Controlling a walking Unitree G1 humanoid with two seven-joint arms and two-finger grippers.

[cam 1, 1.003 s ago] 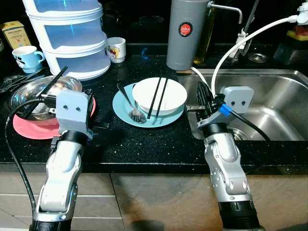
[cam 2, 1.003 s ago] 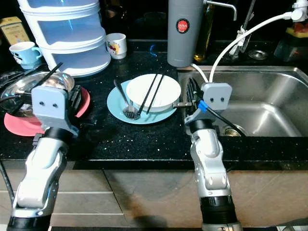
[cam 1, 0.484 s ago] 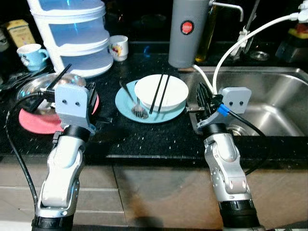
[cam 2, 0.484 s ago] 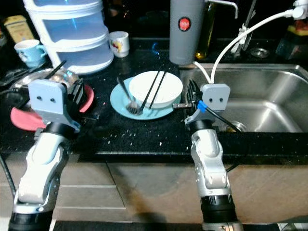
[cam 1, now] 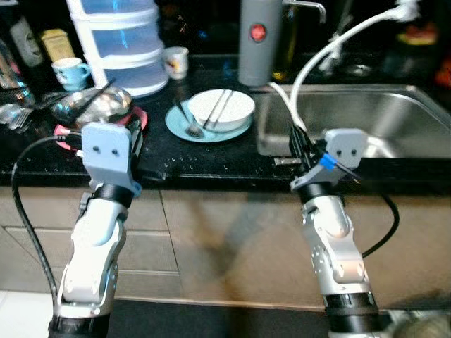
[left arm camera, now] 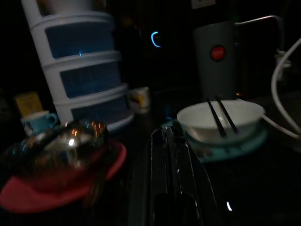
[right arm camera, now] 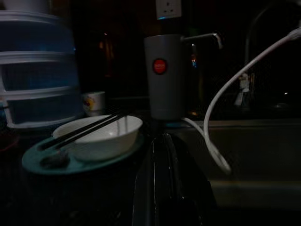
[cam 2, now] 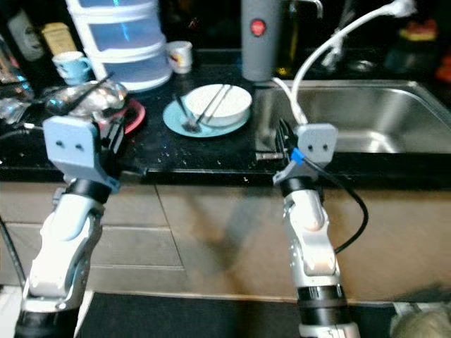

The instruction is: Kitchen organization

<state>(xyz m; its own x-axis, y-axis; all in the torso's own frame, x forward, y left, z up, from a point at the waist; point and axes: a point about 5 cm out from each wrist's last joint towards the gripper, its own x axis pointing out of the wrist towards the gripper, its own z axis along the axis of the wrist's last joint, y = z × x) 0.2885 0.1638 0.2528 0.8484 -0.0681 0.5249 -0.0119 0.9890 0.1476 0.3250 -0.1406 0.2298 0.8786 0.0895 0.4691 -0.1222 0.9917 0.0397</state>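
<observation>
Left eye view, both tools [cam 1: 135, 139] [cam 1: 299, 144] closed, empty, at bench [cam 1: 211, 158] edge, white bowl [cam 1: 220, 109] with chopsticks [cam 1: 217, 107] beyond

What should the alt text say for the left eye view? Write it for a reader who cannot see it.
A white bowl with black chopsticks across it sits on a light blue plate on a black counter, left of a steel sink. The robot's two grippers, left and right, are raised at the counter's front edge.

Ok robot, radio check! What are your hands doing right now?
Both hands shut, holding nothing, at counter edge. White bowl with chopsticks on blue plate. White hose near right hand.
</observation>
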